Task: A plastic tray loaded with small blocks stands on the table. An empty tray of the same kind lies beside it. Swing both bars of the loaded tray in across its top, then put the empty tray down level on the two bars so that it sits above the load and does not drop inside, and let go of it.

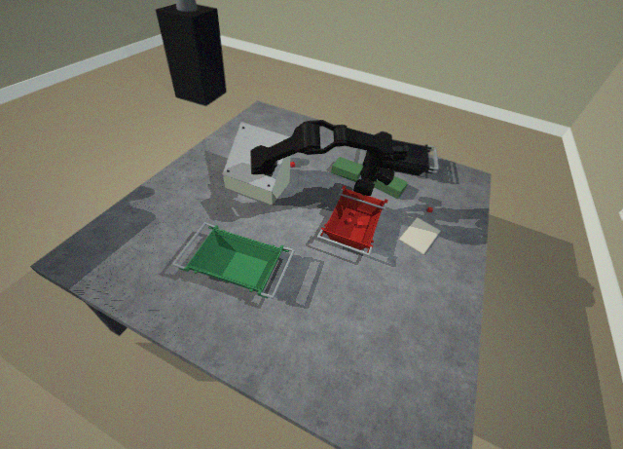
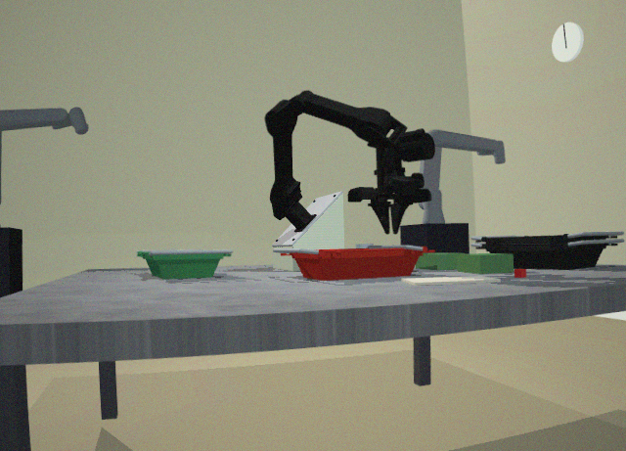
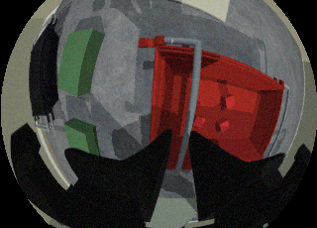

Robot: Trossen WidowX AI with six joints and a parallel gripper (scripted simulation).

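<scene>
The red tray (image 1: pixel 374 227) (image 2: pixel 359 264) (image 3: pixel 269 114) stands on the table with small red blocks (image 1: pixel 361 221) (image 3: pixel 227 101) inside. Its bar (image 1: pixel 363 202) (image 3: pixel 196 74) at the end near the arm lies in across the top. Its other bar (image 1: pixel 345 244) is swung out beyond the opposite end. The green tray (image 1: pixel 246 271) (image 2: pixel 184 266) is empty and level on the table, both its bars out. My gripper (image 2: pixel 390 232) (image 3: pixel 180 135) points down above the bar end of the red tray, clear of it. Its fingers are a narrow gap apart with nothing between them.
Two green blocks (image 1: pixel 346 168) (image 1: pixel 391 186) lie behind the red tray, and black trays (image 1: pixel 415 157) (image 2: pixel 541 248) stand beyond them. A cream pad (image 1: pixel 420 235) lies beside the red tray. A loose red cube (image 1: pixel 429 209) (image 2: pixel 519 273) lies near the pad. The arm's sloped base (image 1: pixel 251 157) stands at the back left.
</scene>
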